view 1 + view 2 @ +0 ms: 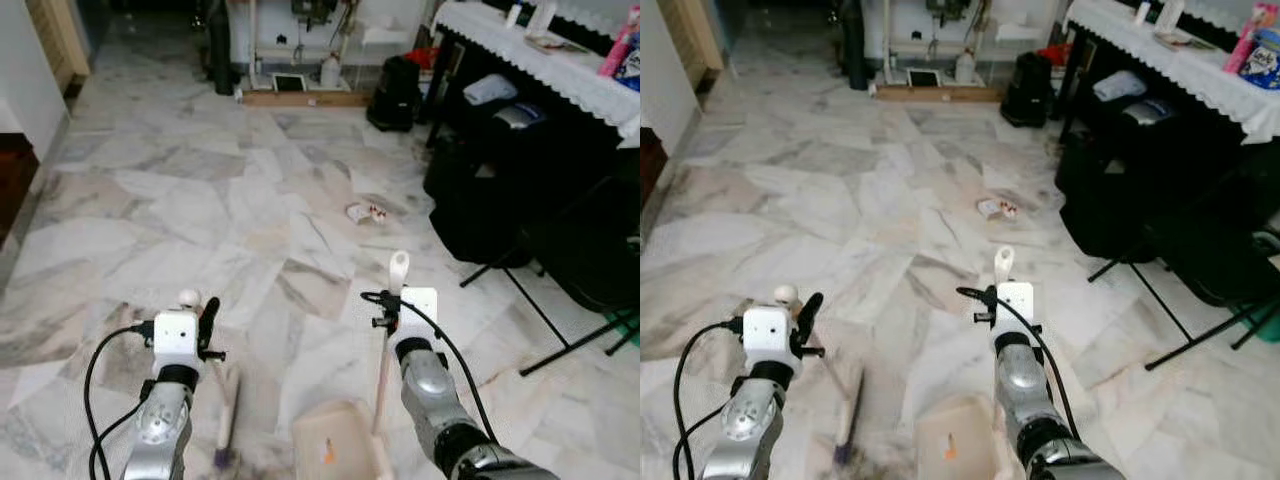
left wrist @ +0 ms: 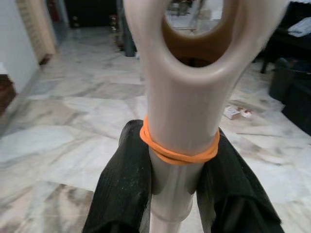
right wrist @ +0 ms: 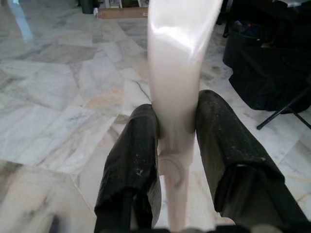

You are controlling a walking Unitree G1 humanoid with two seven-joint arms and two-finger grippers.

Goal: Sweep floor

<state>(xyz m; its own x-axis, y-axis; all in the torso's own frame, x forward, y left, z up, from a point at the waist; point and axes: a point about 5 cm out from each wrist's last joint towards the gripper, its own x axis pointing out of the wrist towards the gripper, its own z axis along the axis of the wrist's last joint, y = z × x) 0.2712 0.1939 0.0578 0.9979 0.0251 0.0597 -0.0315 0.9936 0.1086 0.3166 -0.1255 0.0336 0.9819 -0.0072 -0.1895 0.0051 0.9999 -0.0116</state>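
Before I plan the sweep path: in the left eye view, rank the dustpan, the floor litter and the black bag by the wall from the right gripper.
1. Dustpan, just below the right gripper.
2. Litter, ahead on the floor.
3. Black bag, far ahead by the wall.

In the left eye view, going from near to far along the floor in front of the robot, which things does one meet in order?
Dustpan at the bottom edge → right gripper shut on the dustpan handle → crumpled litter on the marble floor → black bag → wooden board at the far wall.
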